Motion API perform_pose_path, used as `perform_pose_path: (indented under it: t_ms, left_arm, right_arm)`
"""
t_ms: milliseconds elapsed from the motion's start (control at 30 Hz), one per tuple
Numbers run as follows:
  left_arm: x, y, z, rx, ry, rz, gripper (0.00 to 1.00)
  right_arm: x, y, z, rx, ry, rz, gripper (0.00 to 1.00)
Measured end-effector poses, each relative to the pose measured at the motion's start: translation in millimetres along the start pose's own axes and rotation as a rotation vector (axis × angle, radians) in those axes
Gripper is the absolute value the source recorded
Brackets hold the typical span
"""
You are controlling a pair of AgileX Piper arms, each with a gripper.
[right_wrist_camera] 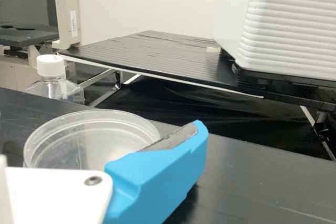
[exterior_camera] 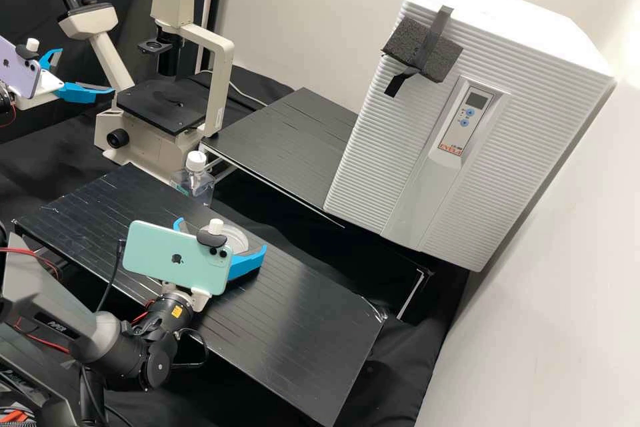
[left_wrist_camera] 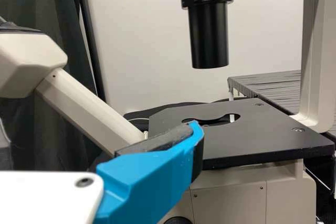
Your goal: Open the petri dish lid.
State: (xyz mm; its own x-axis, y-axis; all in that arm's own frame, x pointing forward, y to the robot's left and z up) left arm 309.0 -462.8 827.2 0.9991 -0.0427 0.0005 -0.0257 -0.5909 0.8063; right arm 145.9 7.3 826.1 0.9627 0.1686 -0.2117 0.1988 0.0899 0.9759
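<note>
On the black bench stands a clear round petri dish [exterior_camera: 235, 237], partly behind the phone on the right arm. My right gripper [exterior_camera: 222, 235] is around it, its blue fingers spread to either side. In the right wrist view, one finger of the right gripper [right_wrist_camera: 157, 177] overlaps the near side of the dish [right_wrist_camera: 105, 142]; I cannot tell whether they touch, or lid from base. My left gripper [exterior_camera: 87, 71] is held up at the far left before the microscope, open with nothing between its fingers. One finger of this left gripper [left_wrist_camera: 149, 182] shows in the left wrist view.
Behind the dish stands a clear bottle with a white cap [exterior_camera: 195, 161]. The microscope [exterior_camera: 163, 105] is at the back left. A raised black shelf [exterior_camera: 287, 147] and a large white ribbed box [exterior_camera: 393, 140] stand at the back. The front bench [exterior_camera: 300, 327] extends right of the dish.
</note>
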Motion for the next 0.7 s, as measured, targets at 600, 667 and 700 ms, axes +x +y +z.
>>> perform_pose_path:
  t_ms: [600,667,700]
  left_arm:
    - [0.0,0.0,0.0,0.000,0.000,0.000,1.00]
    - [0.0,0.0,0.0,0.000,0.000,0.000,1.00]
    - [0.0,0.0,0.0,0.000,0.000,0.000,1.00]
  right_arm:
    - [1.8,-2.3,1.8,0.020,0.001,-0.019,0.00]
    - [2.2,-2.6,2.2,0.025,0.000,-0.020,0.00]
    - [2.4,-2.5,2.8,0.030,-0.002,-0.019,0.00]
